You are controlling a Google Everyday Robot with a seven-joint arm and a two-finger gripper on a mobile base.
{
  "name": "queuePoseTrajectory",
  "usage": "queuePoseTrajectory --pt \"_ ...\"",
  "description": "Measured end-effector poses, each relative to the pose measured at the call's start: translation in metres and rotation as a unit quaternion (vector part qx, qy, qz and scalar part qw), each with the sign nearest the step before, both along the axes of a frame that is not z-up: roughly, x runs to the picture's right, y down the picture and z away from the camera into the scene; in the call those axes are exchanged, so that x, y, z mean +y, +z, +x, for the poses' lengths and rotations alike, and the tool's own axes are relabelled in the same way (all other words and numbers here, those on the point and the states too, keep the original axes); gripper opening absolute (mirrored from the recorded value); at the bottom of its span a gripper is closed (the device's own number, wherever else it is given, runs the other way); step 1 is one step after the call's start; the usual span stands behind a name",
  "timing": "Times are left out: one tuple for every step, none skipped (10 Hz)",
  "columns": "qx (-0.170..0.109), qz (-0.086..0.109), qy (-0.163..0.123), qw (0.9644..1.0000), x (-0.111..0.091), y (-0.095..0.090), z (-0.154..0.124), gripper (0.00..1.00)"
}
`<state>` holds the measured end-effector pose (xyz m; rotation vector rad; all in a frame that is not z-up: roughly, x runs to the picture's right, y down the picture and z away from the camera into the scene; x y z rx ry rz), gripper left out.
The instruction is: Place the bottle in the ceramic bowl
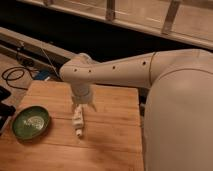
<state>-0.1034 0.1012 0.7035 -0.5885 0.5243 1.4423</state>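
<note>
One bottle [78, 121] on table [115, 142], upper end well below released jaws; ceramic bowl [20, 125] leftward.

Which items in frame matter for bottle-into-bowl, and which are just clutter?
Job:
- small whitish-cream narrow-necked bottle, on the wooden table
- round green glazed ceramic bowl, left of the bottle
- gripper, right over the bottle's far end

Lying about:
- black coiled cable, on the floor beyond the table
- dark object, at the left edge
</note>
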Motion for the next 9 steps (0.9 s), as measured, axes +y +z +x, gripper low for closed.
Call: queuePoseTrajectory --pt "0.0 0.0 0.0 1.0 0.0 0.0 0.0 0.65" --pt "0.0 0.0 0.0 1.0 0.0 0.0 0.0001 0.65" --pt "0.0 0.0 0.0 1.0 0.0 0.0 0.0 0.65" --pt "0.0 0.0 0.0 1.0 0.0 0.0 0.0001 0.65" --pt "0.0 0.0 0.0 1.0 0.0 0.0 0.0 0.65" --pt "0.0 0.0 0.0 1.0 0.0 0.0 0.0 0.65" --pt "0.0 0.001 -0.001 1.0 0.0001 0.0001 0.0003 0.65" --pt "0.0 0.003 -0.001 1.0 -0.0002 -0.0001 0.0006 0.65" --pt "0.008 0.023 -0.003 0.9997 -0.0036 -0.0007 0.0004 0.65"
